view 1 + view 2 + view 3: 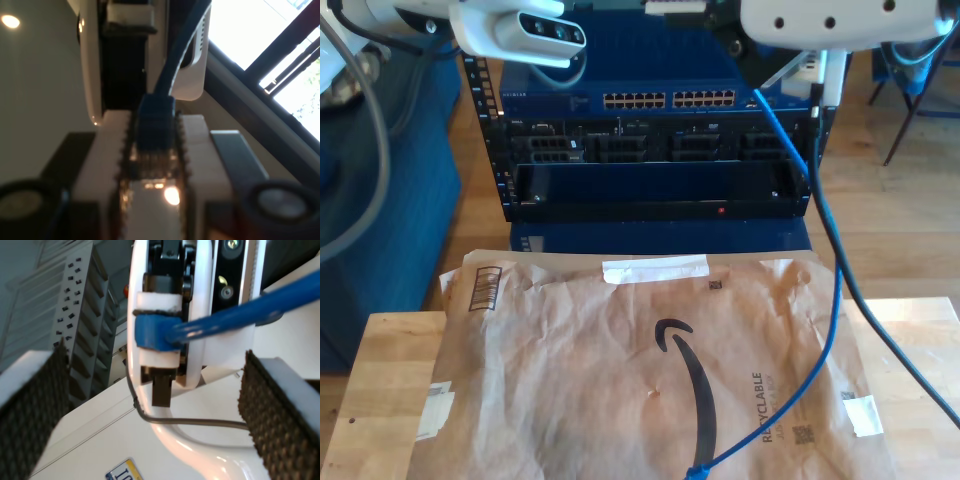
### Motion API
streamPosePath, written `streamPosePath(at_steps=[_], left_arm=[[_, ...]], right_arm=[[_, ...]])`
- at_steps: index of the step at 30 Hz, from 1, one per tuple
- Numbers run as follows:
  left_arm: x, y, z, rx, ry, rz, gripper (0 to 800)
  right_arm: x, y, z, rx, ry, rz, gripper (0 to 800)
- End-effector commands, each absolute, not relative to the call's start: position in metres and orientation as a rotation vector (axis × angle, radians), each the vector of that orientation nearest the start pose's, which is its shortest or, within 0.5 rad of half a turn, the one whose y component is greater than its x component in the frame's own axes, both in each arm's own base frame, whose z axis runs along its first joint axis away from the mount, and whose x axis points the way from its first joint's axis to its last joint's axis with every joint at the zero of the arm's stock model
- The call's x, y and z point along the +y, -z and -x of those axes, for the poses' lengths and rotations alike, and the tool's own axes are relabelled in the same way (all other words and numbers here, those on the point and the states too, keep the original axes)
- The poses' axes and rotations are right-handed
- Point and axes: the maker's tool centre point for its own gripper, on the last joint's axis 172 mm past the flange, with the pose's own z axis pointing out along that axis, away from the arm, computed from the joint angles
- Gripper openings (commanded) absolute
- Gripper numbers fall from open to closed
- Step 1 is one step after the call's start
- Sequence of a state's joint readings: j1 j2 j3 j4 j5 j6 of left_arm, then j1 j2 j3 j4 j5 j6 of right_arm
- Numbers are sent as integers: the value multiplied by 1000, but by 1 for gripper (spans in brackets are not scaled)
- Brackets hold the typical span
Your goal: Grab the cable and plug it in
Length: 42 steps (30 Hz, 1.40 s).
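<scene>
A wooden table [390, 370] carries a crumpled brown paper mailer [620, 370], and behind it stands a dark rack [660, 190] with a blue network switch [670, 100] showing rows of ports.

My first gripper [152, 150] is clamped on one plug [155, 127] of the cable [172, 65], pads on both of its sides. My second gripper [155, 410] is spread wide with the held plug between its dark ribbed pads [272, 410]; it faces the first from close by.

From the held plug the cable [830, 300] drops from the arm at the exterior view's upper right, crosses the mailer and ends in a free plug [697, 470] lying at the mailer's near edge.

I judge the grab done and the plugging not yet begun. The next move calls for handing the plug to my second gripper; later comes turning it to face a port and lining it up squarely — a small target, so any tilt could jam it.

The wrist views show the grip itself, the second one from the side. The exterior view alone gives the ports and the cable's slack run; how the plug lies relative to them I cannot tell.
</scene>
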<state>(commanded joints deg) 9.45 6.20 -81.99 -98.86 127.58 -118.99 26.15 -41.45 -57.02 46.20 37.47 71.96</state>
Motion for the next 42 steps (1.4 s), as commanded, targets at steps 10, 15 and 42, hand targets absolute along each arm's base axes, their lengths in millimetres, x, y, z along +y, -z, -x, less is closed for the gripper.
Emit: streamPosePath(at_steps=[10,15,42], left_arm=[[-196,-601,-379,1283,2161,-1109,46],[-196,-602,-379,1275,2165,-1108,49],[-203,-605,-372,1261,2181,-1126,49]], right_arm=[[267,-604,-372,1049,45,1561,436],[269,-606,-371,1051,26,1547,351],[270,-608,-371,1058,5,1526,134]])
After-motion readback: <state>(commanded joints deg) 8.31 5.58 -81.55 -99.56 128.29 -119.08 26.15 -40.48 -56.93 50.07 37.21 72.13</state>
